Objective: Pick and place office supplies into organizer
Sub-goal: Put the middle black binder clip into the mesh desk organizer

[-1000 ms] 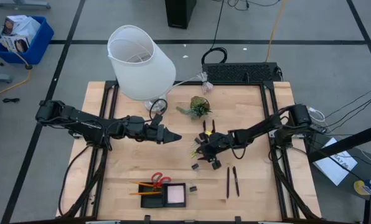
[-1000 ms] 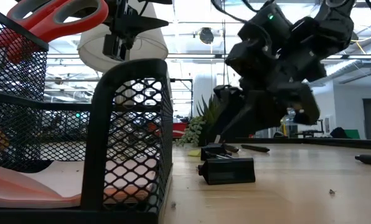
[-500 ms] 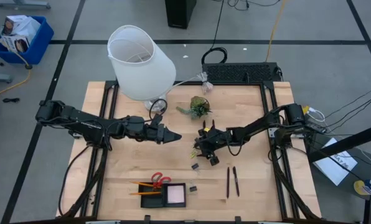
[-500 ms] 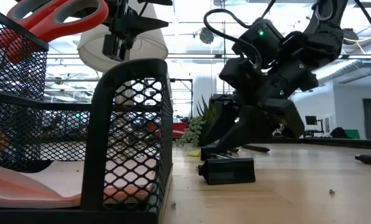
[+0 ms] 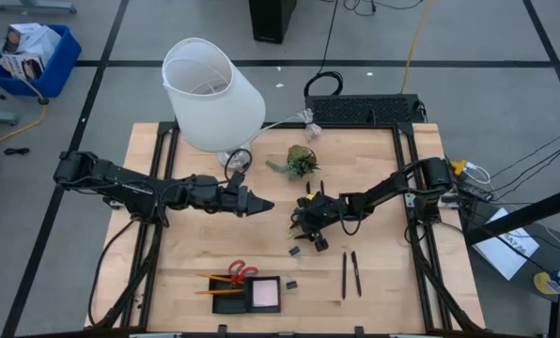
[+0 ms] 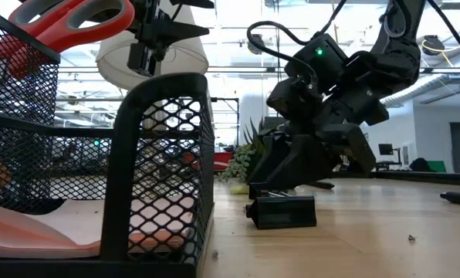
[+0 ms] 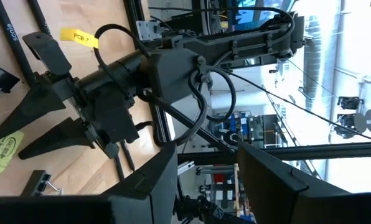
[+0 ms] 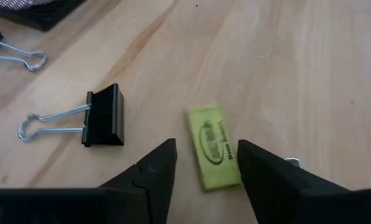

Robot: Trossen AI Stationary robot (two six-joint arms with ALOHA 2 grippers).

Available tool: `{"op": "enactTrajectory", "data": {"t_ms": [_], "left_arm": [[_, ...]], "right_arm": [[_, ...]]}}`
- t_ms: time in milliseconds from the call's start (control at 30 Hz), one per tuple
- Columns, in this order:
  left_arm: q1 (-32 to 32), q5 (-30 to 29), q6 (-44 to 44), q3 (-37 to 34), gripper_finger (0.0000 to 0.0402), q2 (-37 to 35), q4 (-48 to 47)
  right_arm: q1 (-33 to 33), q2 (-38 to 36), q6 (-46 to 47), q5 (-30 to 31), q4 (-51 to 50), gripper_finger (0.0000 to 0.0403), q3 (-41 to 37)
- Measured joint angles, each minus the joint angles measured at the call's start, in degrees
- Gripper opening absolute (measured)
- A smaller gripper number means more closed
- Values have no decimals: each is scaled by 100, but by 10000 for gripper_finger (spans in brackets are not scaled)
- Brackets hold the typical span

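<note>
A small yellow-green piece lies flat on the wooden table. My right gripper hangs low over it, open, slanting down, one finger on each side of its near end; I see no touch. A black binder clip lies close beside the piece. My left gripper waits open in the air at the table's middle, holding nothing. The organizer, a black mesh tray at the near edge, holds the pink sticky pad, red-handled scissors and orange pencils.
Two black pens lie near the organizer's right. Another clip sits by the tray and one farther off. A white lamp and green sprig stand at the far side, by a black box.
My right gripper has come down and a little toward the table's left edge, onto the spot over the yellow-green piece. Its fingers now reach almost to the tabletop behind the clip in the low view.
</note>
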Motion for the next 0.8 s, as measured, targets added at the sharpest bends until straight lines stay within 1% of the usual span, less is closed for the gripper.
{"op": "enactTrajectory", "data": {"t_ms": [267, 400, 467, 667, 800], "left_arm": [[0, 0, 26, 0, 170, 0, 0], [0, 0, 37, 0, 170, 0, 2], [0, 0, 39, 0, 170, 0, 2], [0, 6, 37, 0, 170, 0, 5], [0, 9, 37, 0, 170, 0, 54]], "right_arm": [[6, 2, 651, -31, -37, 77, -2], [6, 0, 1048, -11, -11, 47, -8], [6, 0, 1225, -10, 10, 43, -9], [8, -15, 1843, 1, 320, 47, -17], [10, -118, 1892, 41, 391, 44, -26]]}}
